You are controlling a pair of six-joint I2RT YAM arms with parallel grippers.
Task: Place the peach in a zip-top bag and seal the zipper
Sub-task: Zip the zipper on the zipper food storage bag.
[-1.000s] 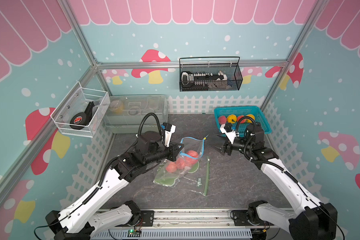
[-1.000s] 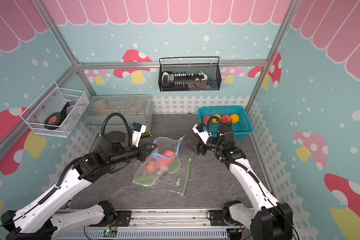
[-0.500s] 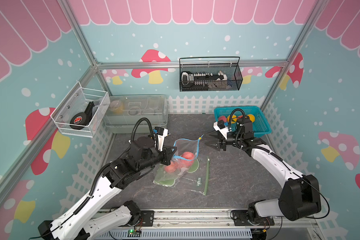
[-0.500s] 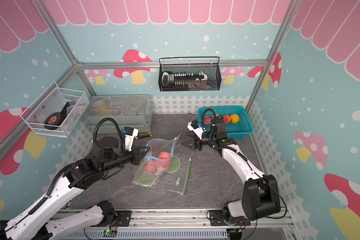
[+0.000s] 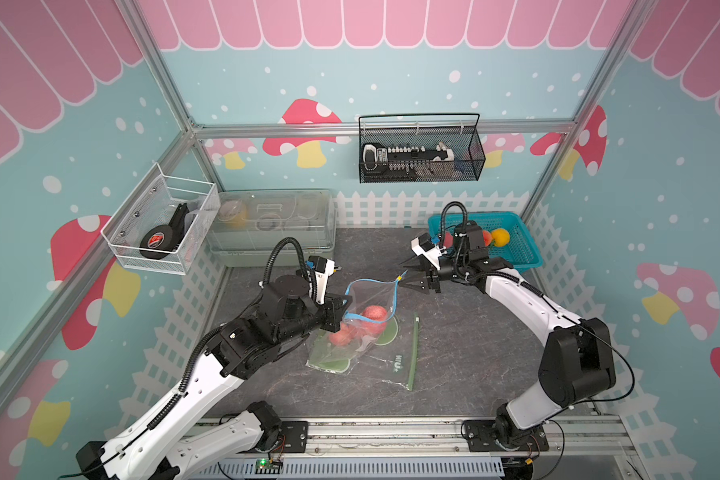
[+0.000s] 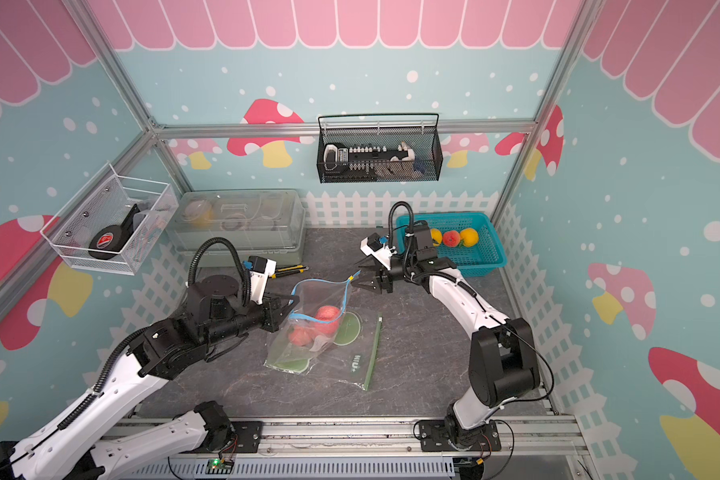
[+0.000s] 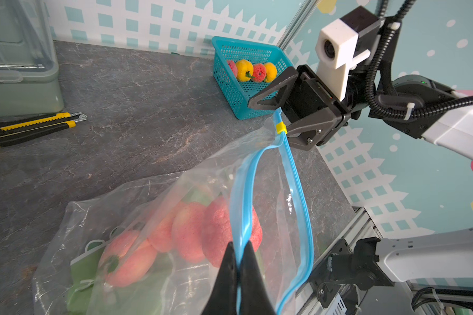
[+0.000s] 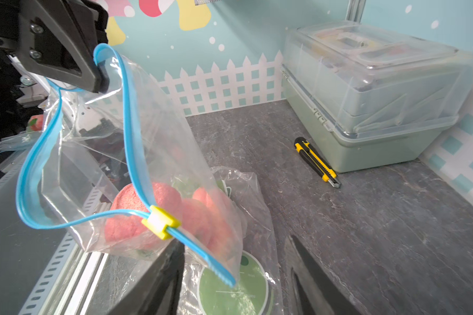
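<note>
A clear zip-top bag (image 5: 371, 297) (image 6: 323, 297) with a blue zipper hangs half lifted, its mouth gaping. Pink peaches (image 5: 374, 313) (image 7: 219, 226) lie inside it. My left gripper (image 5: 344, 309) (image 7: 238, 245) is shut on the blue zipper strip at the bag's left end. At the other end, my right gripper (image 5: 408, 274) (image 8: 234, 242) stands open, its fingers on either side of the zipper's tail. The yellow slider (image 8: 160, 221) (image 7: 280, 127) sits just beyond the fingertips, untouched.
A second bag with a green zipper (image 5: 413, 353) and round green label lies flat under the held one. A teal basket (image 5: 520, 249) of fruit stands at the back right. A yellow utility knife (image 6: 285, 270) lies beside a lidded clear box (image 5: 271, 224). Wire baskets hang on the walls.
My right gripper has moved left up to the bag's slider end, and its jaws have narrowed. The left gripper has shifted slightly left and nearer, still holding the zipper.
</note>
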